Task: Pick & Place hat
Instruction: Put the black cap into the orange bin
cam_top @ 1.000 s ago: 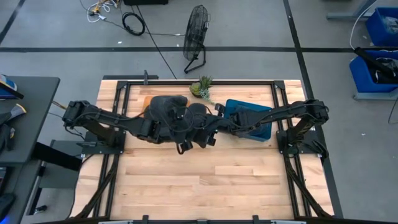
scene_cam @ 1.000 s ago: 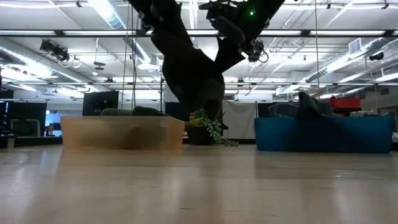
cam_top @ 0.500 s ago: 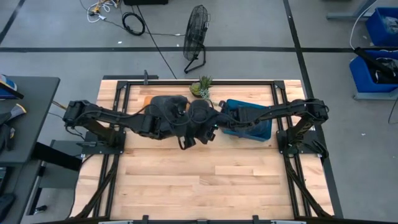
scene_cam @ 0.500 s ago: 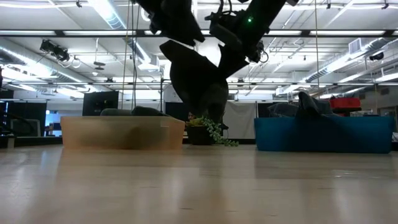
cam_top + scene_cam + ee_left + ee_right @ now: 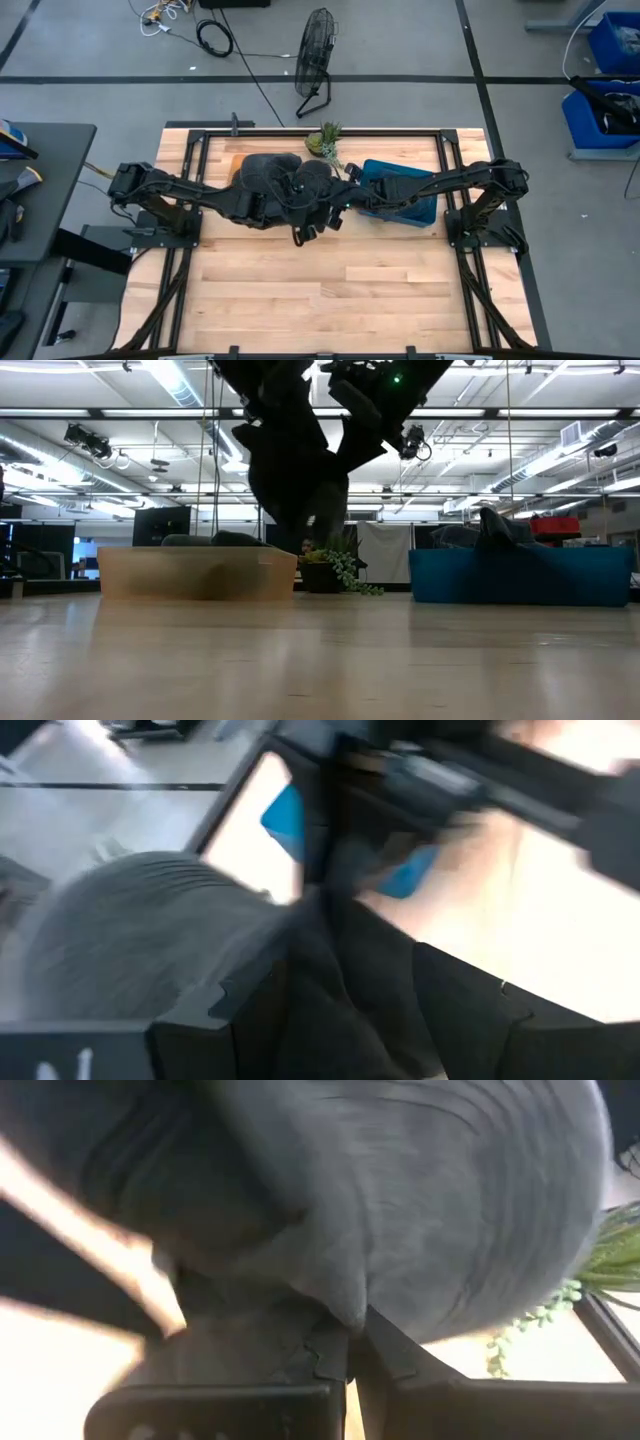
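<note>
The hat point(image 5: 303, 188) is a dark grey ribbed knit one. It hangs in the air between my two arms, above the middle of the table's far half. In the low view the hat point(image 5: 296, 475) shows as a dark mass dangling well clear of the wood. My left gripper point(image 5: 283, 205) comes in from the table's left and is part open on the hat. My right gripper point(image 5: 335, 207) comes in from the right and is shut on it. The hat point(image 5: 420, 1210) fills the right wrist view, and its grey ribbing point(image 5: 130, 940) shows in the left wrist view. My left gripper has dark cloth of the hat point(image 5: 335, 985) between its two fingers, coming at it from the table's left; blur hides which part. The hat is lifted clear and hangs below. My right gripper pinches a puckered fold of the hat's edge point(image 5: 345, 1308) between its shut fingers point(image 5: 390, 1355), from the table's right. The hat is lifted clear, its body bulging beyond the fingers.
A tan bin point(image 5: 238, 162) point(image 5: 200, 572) with dark hats in it stands at the far side, just left of the held hat. A blue bin point(image 5: 425, 212) point(image 5: 520, 575) holding dark cloth sits on the right. A small green plant point(image 5: 325, 140) stands at the far edge. The near half is bare wood.
Both grippers have barely moved. The hat has swung and changed shape beneath them, staying lifted clear. The right has kept hold; the left has opened wider.
</note>
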Controlling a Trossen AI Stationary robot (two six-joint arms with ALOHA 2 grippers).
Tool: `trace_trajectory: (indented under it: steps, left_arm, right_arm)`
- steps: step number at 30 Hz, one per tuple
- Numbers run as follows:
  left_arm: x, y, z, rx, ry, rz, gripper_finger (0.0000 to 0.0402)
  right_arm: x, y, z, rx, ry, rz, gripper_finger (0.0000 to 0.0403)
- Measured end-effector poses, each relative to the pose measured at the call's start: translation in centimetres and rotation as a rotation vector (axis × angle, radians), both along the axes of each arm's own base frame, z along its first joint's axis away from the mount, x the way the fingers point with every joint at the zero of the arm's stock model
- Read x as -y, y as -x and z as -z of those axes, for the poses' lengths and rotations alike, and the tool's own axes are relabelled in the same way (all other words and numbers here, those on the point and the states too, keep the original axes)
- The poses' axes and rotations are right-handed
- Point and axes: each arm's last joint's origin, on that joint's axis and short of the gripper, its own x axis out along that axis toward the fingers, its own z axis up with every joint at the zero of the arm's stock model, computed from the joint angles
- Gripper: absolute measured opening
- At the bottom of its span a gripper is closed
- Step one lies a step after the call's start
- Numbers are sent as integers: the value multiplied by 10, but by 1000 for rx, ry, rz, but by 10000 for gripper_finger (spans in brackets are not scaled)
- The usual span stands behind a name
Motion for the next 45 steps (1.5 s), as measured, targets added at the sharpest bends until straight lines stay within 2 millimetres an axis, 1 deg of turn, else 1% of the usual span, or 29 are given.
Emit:
trace_trajectory:
  steps: [5,8,14,22,24,27,34,35,36,40,43,45]
  left_arm:
    - [4,0,-2,-13,-87,0,217]
    - [6,1,-2,-19,-108,8,217]
    - [6,2,-2,-31,-110,15,217]
    - [2,4,3,-84,-77,25,212]
    - [2,5,3,-86,-76,24,200]
    - [2,5,3,-87,-78,19,163]
    - [2,6,4,-94,-48,26,32]
    - [2,6,5,-95,-40,34,18]
    - [2,6,5,-96,-34,36,13]
    - [2,7,6,-85,8,9,15]
    - [2,9,8,-75,46,-51,11]
    - [1,12,9,-73,29,-119,8]
  right_arm:
    - [-4,5,5,-75,-45,-50,7]
    - [-5,5,5,-85,-54,-61,7]
    - [-5,4,5,-87,-23,-96,7]
    - [-13,4,4,-92,2,-153,7]
    - [-13,4,4,-92,2,-155,7]
    - [-13,4,4,-93,2,-155,8]
    - [-12,4,3,-98,15,-168,32]
    - [-11,4,3,-97,14,-165,37]
    - [-11,4,3,-94,10,-161,41]
    - [-7,4,3,-89,-5,-140,66]
    - [-5,5,3,-99,9,-142,86]
    - [-5,7,3,-128,25,-153,99]
